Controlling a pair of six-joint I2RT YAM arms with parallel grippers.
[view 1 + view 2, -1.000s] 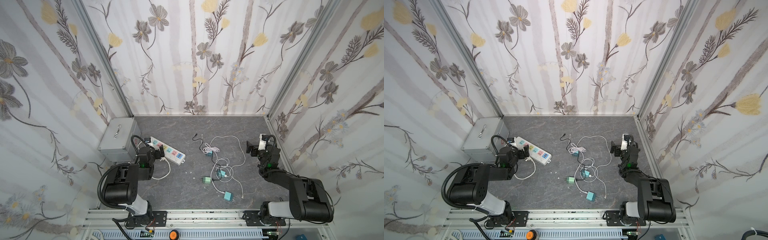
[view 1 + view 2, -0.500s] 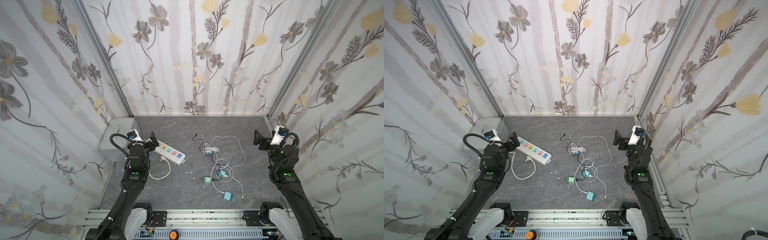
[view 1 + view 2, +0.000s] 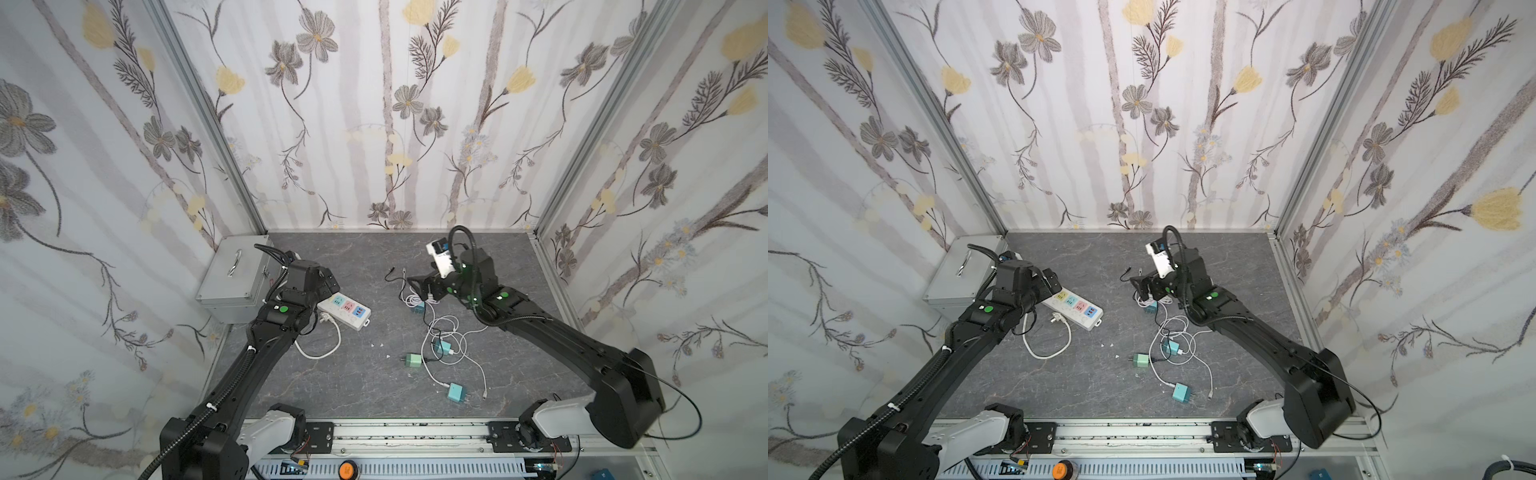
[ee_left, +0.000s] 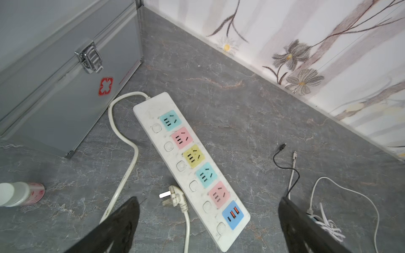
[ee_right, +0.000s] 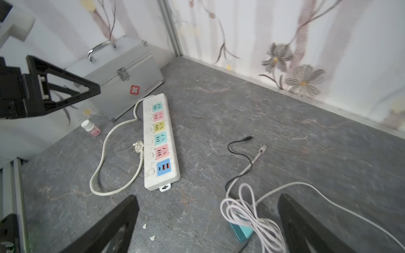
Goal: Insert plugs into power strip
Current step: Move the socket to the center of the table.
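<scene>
Left gripper (image 4: 208, 199) wide open over strip (image 4: 192, 162), holding nothing. Right gripper (image 5: 208, 197) wide open too, near one plug (image 5: 242, 233) (teal, under white cable (image 5: 266, 225)). Other plugs (image 3: 414, 359) loose, well apart from strip.

Top views: one stereo pair, high above the bench's (image 3: 374, 386) near edge, facing down toward the far wall; both distant, both cover the whole bench.
Left wrist view: close above the far-left corner, facing the power strip (image 4: 190, 168) and grey box (image 4: 65, 98).
Right wrist view: low near mid-bench, facing the same corner; shares the power strip and grey box.
</scene>
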